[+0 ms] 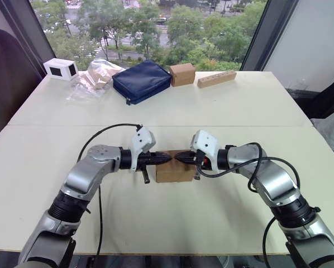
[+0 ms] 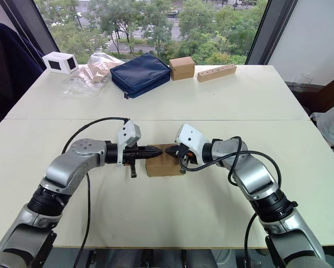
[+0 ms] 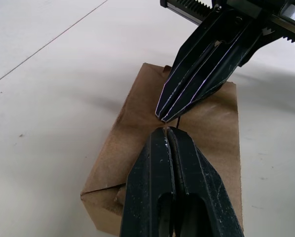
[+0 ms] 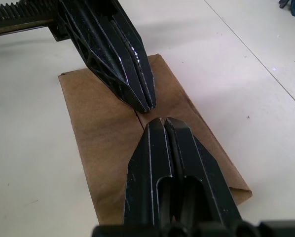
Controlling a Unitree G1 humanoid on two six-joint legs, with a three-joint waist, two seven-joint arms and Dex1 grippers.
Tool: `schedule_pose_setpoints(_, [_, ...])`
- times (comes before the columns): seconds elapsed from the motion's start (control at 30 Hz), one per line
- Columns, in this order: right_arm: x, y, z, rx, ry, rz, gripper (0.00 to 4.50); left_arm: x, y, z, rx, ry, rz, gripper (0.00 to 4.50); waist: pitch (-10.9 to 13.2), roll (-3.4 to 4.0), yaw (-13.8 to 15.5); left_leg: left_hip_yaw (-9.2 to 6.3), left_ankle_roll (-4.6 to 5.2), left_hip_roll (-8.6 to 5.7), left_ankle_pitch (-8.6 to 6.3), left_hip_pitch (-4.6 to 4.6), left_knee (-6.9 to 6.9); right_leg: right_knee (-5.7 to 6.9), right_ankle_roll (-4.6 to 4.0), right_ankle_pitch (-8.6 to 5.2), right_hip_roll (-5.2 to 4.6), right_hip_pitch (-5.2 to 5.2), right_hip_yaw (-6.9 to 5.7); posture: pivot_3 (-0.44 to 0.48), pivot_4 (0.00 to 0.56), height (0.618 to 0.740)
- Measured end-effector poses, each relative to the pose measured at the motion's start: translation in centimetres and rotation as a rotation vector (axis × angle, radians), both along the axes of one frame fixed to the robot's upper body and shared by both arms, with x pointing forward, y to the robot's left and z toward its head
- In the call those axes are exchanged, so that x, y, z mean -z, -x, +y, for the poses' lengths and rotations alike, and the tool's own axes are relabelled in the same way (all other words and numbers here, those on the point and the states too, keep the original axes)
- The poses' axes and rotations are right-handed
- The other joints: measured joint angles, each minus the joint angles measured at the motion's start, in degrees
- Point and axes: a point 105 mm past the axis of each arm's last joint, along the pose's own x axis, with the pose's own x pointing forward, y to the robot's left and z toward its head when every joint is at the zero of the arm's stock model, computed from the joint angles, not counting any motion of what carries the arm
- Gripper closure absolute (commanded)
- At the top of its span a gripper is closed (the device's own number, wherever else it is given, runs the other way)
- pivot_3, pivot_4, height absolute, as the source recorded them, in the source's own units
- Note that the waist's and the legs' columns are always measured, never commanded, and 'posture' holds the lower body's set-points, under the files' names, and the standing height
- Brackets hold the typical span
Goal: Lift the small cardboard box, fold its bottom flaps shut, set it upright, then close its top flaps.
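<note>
L end effector [image 1: 168,158] & R end effector [image 1: 177,157] pressed together, tips over small cardboard box [image 1: 174,173]; white table [image 1: 239,106]; window [image 1: 156,28] behind

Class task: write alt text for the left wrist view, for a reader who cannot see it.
Two shut black claws, the left claw and right claw, meet tip to tip over the small cardboard box, which rests on a white table.

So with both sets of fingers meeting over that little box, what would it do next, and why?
Probably move both grippers apart and up, away from the box. The left gripper and right gripper are shut and meet tip to tip just above the box, which sits upright on the table with its top flaps folded over.
</note>
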Motion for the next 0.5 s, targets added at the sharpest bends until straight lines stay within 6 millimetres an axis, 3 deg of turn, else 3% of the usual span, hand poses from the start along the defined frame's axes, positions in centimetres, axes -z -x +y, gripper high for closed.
schedule_pose_setpoints(0.2, [-1.4,-0.3,-0.3,0.018,-0.107,0.021,4.5,-2.3,-0.9,1.8,-0.088,0.135,0.016,4.47,0.0,0.0,0.0,0.0,0.0,0.01,0.0,-0.01,0.0,0.0,0.0,0.0,0.0,-0.01,0.0,0.0,0.15,0.74])
schedule_pose_setpoints(0.3, [-3.6,-0.3,-0.7,0.025,-0.252,0.024,4.5,-5.2,-1.8,3.4,-0.18,0.299,0.013,4.47,0.01,-0.01,0.0,-0.01,0.0,0.02,0.0,-0.02,0.0,0.0,0.0,0.0,0.0,-0.01,0.0,0.0,0.15,0.74])
schedule_pose_setpoints(0.4, [-5.6,-0.1,-2.0,0.045,-0.383,0.036,4.5,-8.1,-1.9,5.5,-0.286,0.386,-0.106,4.47,0.01,-0.01,0.0,0.0,0.02,0.02,-0.01,-0.01,-0.02,-0.03,0.01,0.01,-0.02,0.01,0.0,0.0,0.15,0.74])
schedule_pose_setpoints(0.5, [-6.0,0.8,-3.3,0.06,-0.42,0.064,4.5,-6.9,-1.0,6.9,-0.324,0.296,-0.104,4.47,0.0,0.0,-0.04,0.0,0.02,0.01,-0.01,0.0,-0.04,-0.02,0.01,0.01,-0.03,0.01,0.0,0.0,0.15,0.74])
